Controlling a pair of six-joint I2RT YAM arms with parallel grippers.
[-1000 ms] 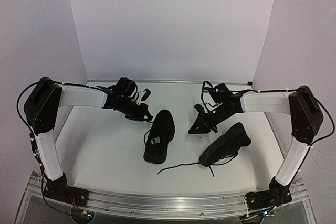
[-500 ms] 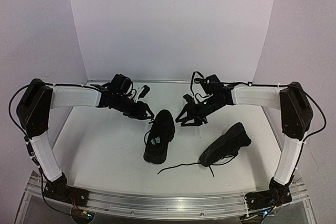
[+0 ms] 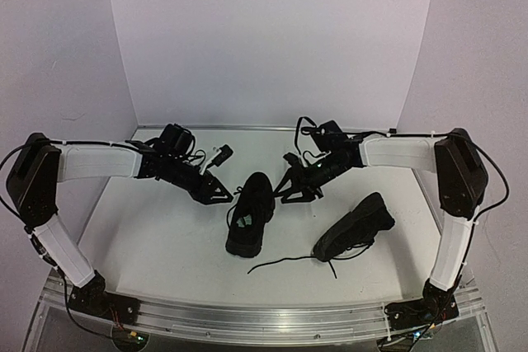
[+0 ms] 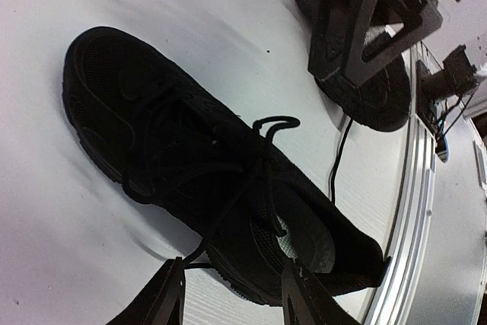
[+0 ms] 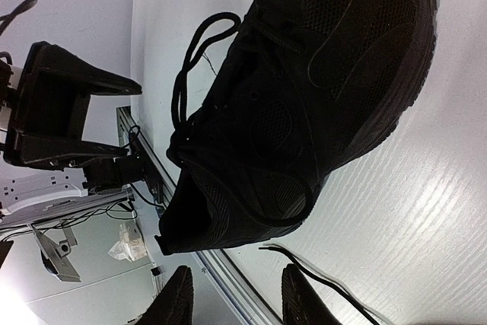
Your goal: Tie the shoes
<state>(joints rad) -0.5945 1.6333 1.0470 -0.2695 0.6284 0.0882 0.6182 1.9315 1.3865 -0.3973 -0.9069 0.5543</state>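
Drawn in beside the labelled shoe point(image 3: 250, 216) since 1 s ago: right fingers point(image 5: 180, 294) at its right, left fingers point(image 4: 163, 298) lowered at its left, both pairs spread apart, holding nothing. Resting on the bench point(image 3: 165, 237), long axis near-to-far, toe pointing away from the arm bases. Right of it, lying diagonally, the 2nd shoe point(image 3: 356, 225), lace point(image 3: 280, 263) trailing.

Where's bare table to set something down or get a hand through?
Widest bare patch: near-left white table, between the left arm and the centre black low-top sneaker. Also the far-centre strip by the back wall. Crowded: that sneaker's toe, flanked by left gripper and right gripper; a thin black lace trails from the second black sneaker.
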